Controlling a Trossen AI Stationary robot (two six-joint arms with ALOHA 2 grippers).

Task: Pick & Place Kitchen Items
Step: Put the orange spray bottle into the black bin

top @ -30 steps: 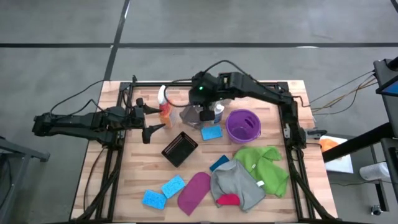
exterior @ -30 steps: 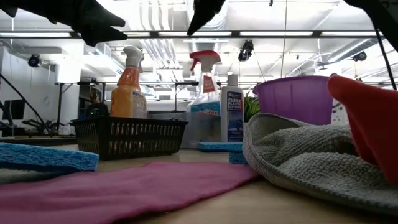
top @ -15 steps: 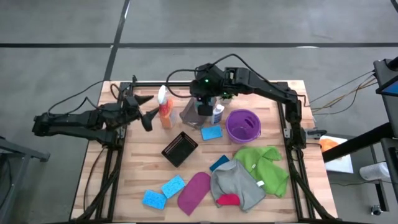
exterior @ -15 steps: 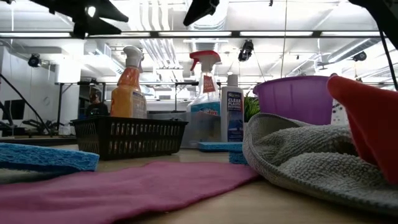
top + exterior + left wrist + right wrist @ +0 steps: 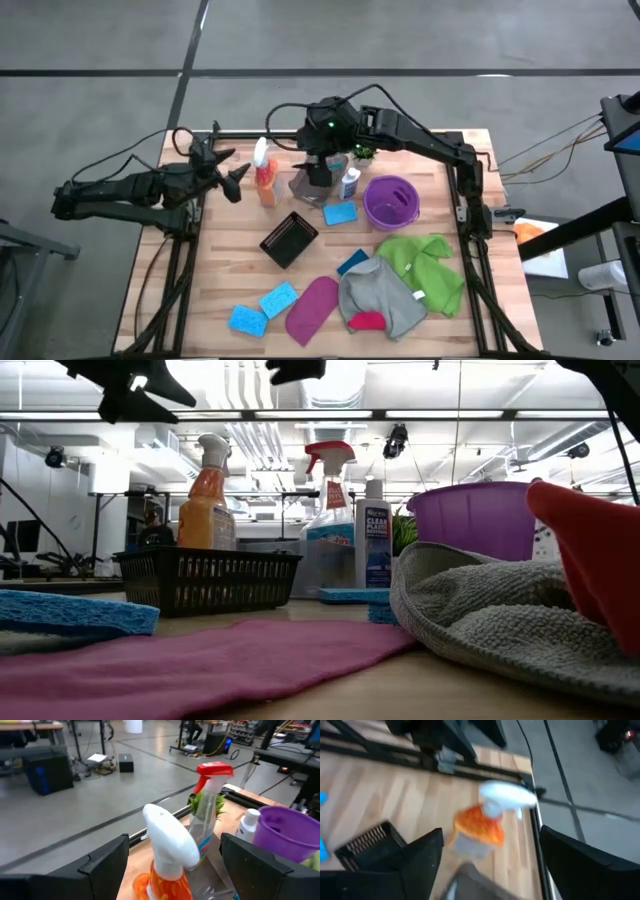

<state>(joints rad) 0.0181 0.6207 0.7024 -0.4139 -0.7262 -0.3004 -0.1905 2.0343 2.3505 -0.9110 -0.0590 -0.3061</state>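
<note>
Our left gripper (image 5: 172, 865) hangs open, level with the orange bottle's (image 5: 266, 182) white head, lined up to grasp it. Our right gripper (image 5: 318, 172) is spread wide above the clear spray bottle (image 5: 303, 186), holding nothing.

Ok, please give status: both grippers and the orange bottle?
Left gripper open beside orange bottle. Right gripper open above clear spray bottle. Nothing held.
</note>
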